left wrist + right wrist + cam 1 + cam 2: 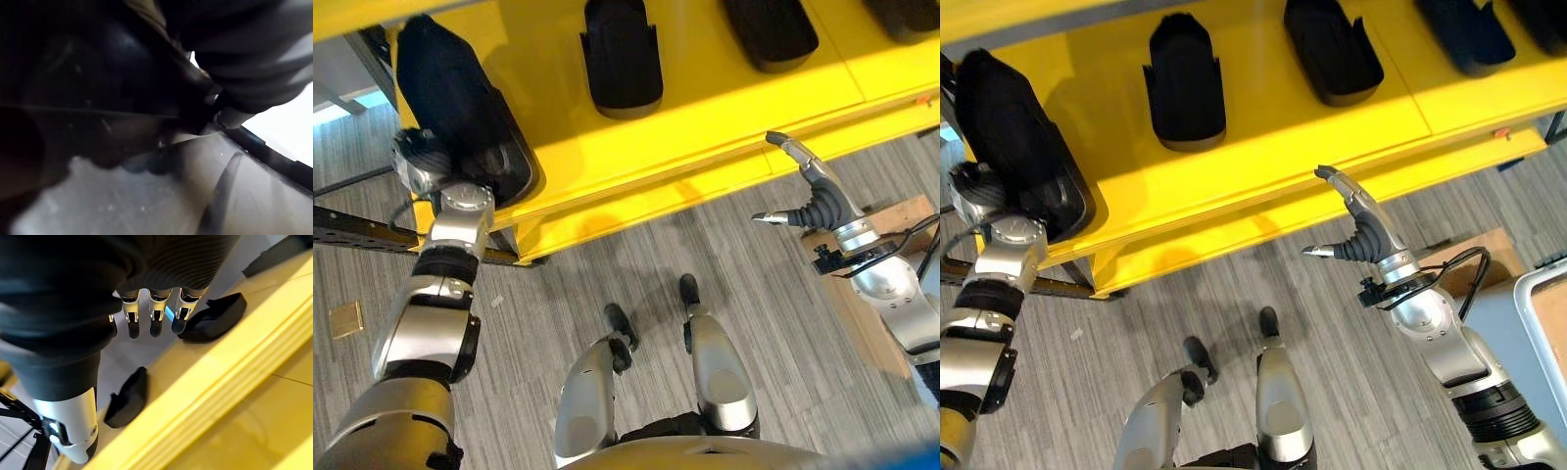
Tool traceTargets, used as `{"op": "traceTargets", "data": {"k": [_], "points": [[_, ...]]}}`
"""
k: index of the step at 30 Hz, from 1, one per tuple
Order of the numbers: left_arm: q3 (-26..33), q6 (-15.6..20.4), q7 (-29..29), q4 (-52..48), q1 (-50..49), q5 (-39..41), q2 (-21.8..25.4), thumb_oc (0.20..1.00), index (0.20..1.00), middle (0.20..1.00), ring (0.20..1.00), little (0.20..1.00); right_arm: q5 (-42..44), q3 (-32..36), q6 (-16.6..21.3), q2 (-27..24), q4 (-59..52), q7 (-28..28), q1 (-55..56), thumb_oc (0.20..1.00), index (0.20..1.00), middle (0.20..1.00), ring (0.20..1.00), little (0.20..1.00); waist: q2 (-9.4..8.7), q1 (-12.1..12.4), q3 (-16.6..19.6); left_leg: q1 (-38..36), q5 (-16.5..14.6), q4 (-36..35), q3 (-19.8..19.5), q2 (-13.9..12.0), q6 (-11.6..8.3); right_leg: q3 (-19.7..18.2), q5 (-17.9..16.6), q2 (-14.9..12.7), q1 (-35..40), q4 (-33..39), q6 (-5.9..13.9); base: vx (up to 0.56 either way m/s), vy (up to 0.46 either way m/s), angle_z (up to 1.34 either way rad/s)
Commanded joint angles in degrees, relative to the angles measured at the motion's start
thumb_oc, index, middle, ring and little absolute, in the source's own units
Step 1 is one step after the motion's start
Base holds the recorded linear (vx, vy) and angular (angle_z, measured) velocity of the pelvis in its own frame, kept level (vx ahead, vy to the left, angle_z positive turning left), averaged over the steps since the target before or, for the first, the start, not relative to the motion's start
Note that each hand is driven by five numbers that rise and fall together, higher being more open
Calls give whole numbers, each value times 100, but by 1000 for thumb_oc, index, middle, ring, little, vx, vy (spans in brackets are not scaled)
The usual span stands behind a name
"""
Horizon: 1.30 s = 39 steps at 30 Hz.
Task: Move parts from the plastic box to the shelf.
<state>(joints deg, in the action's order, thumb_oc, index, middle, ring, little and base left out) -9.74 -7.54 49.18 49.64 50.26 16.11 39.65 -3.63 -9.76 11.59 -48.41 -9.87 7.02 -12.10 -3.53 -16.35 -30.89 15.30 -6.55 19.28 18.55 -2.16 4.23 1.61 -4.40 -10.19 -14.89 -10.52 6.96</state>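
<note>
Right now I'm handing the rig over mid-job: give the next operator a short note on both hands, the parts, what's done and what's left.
Left hand: at the near left corner of the yellow shelf, against a black part that is within the shelf's edges; its fingers are hidden, so the grip can't be confirmed.
Right hand: open, holding nothing, hovering in front of the shelf's front edge.
Done: other black parts, such as one in the middle, already lie in a row on the shelf.
Left: finish placing the corner part on the shelf, then go back for more.
</note>
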Motion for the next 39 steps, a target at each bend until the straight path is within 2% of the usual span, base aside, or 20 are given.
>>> {"op": "traceTargets", "data": {"k": [1, 5, 8, 15, 18, 21, 29, 36, 37, 39], "points": [[101, -93, 280, -104, 67, -474, 539, 200, 200, 200, 200, 200, 94, 233, 148, -151, -191, 162, -75, 1000, 1000, 1000, 1000, 1000, -31, 75, 370, -339, -697, 674, 98, -405, -239, -346, 10, 7, -399, -225, 260, -42, 45, -14], [14, -313, 157, -29, 188, -617, 730, 200, 200, 200, 200, 200, 65, 348, 86, -280, -260, 92, -38, 1000, 1000, 1000, 1000, 1000, -5, 38, 307, -254, -709, 721, 104, -389, -226, -387, 3, 8, -478, -258, 244, -25, 53, -4], [-153, -666, 35, 87, 322, -949, 962, 200, 200, 200, 200, 200, 43, 463, 88, -388, -248, 41, 21, 1000, 1000, 1000, 1000, 1000, 30, 2, 273, -193, -723, 770, 107, -381, -217, -401, 4, 2, -553, -318, 229, -3, 59, 2], [-413, -911, -169, 525, 666, -1167, 1227, 200, 200, 200, 200, 200, 5, 489, 36, -549, -195, 41, -47, 1000, 1000, 1000, 1000, 1000, 65, -79, 225, -140, -740, 822, 134, -373, -209, -445, 15, 15, -627, -365, 197, 18, 52, 0], [-600, -1195, -346, 602, 806, -1496, 1408, 200, 200, 200, 200, 200, -42, 549, 35, -639, -182, 24, -48, 1000, 1000, 1000, 1000, 1000, 80, -97, 185, -59, -775, 886, 133, -359, -191, -467, 10, 23, -695, -387, 183, 0, 50, -1], [-674, -1410, -356, 519, 727, -1448, 1532, 200, 200, 200, 200, 200, -62, 629, 9, -709, -171, 111, -39, 1000, 1000, 1000, 1000, 1000, 91, -73, 131, 12, -796, 951, 117, -352, -181, -458, -15, 4, -738, -410, 169, -10, 56, -5], [-767, -1311, -538, 662, 869, -1573, 1702, 200, 200, 200, 200, 200, -83, 731, -79, -889, -124, 122, 33, 1000, 1000, 1000, 1000, 1000, 95, -127, 112, 45, -815, 1015, 142, -371, -161, -488, -50, -12, -806, -475, 160, 27, 54, 1], [-1284, -1452, -501, 859, 1579, -1438, 1653, 200, 200, 200, 200, 200, -63, 631, 48, -1076, 144, 222, -160, 1000, 1000, 1000, 1000, 1000, 22, -203, 110, 370, -888, 1229, 184, -405, -128, -559, -119, 72, -1111, -557, 127, 27, 53, -2], [-1286, -1459, -477, 848, 1572, -1476, 1643, 278, 278, 278, 278, 278, -62, 629, 43, -1074, 140, 225, -162, 1000, 1000, 1000, 1000, 1000, 14, -201, 110, 384, -892, 1240, 185, -409, -125, -556, -128, 72, -1123, -560, 123, 1, -23, -7], [-1305, -1364, -407, 826, 1585, -1382, 1657, 1000, 1000, 1000, 1000, 1000, -53, 627, 23, -1074, 104, 245, -142, 1000, 1000, 1000, 1000, 1000, -9, -198, 110, 426, -913, 1280, 182, -424, -112, -555, -139, 82, -1153, -588, 110, -6, -23, -5]]}}
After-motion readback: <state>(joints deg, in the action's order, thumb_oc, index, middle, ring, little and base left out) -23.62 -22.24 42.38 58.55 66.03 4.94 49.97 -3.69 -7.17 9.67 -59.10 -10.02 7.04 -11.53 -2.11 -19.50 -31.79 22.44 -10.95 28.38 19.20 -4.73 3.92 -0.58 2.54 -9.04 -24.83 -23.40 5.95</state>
